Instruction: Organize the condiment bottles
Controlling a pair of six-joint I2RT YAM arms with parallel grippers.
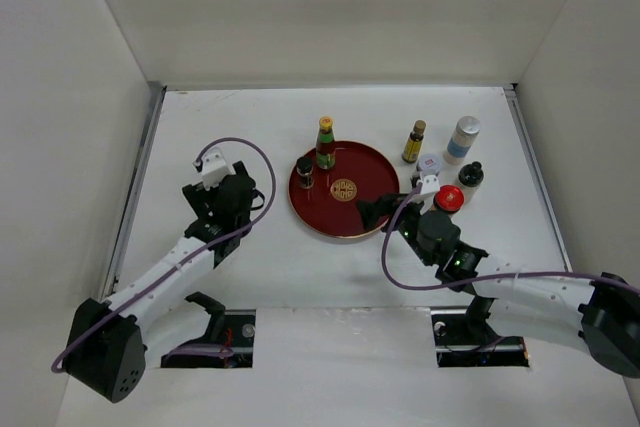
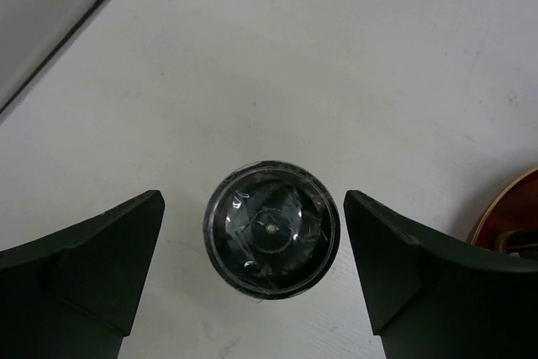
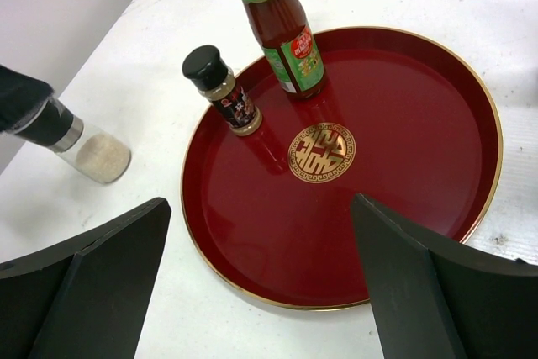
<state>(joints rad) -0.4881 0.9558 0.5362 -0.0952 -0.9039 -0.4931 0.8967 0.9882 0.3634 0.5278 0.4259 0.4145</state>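
Note:
The clear shaker [image 2: 273, 240] stands on the table left of the round red tray [image 1: 372, 169]. I see its dark top from above, and it also shows in the right wrist view [image 3: 88, 153]. My left gripper [image 2: 254, 229] is open around it, with a gap on each side. My right gripper [image 3: 261, 203] is open and empty over the tray's near rim. A green-labelled, yellow-capped bottle [image 1: 325, 143] and a small black-capped jar [image 1: 305, 172] stand on the tray. The shaker is hidden under the left gripper [image 1: 238, 199] in the top view.
Right of the tray stand a slim amber bottle [image 1: 414, 141], a tall white bottle [image 1: 461, 139], a grey-lidded jar [image 1: 430, 164], a black-capped bottle [image 1: 470, 175] and a red-lidded jar [image 1: 449, 197], close to my right arm. White walls enclose the table.

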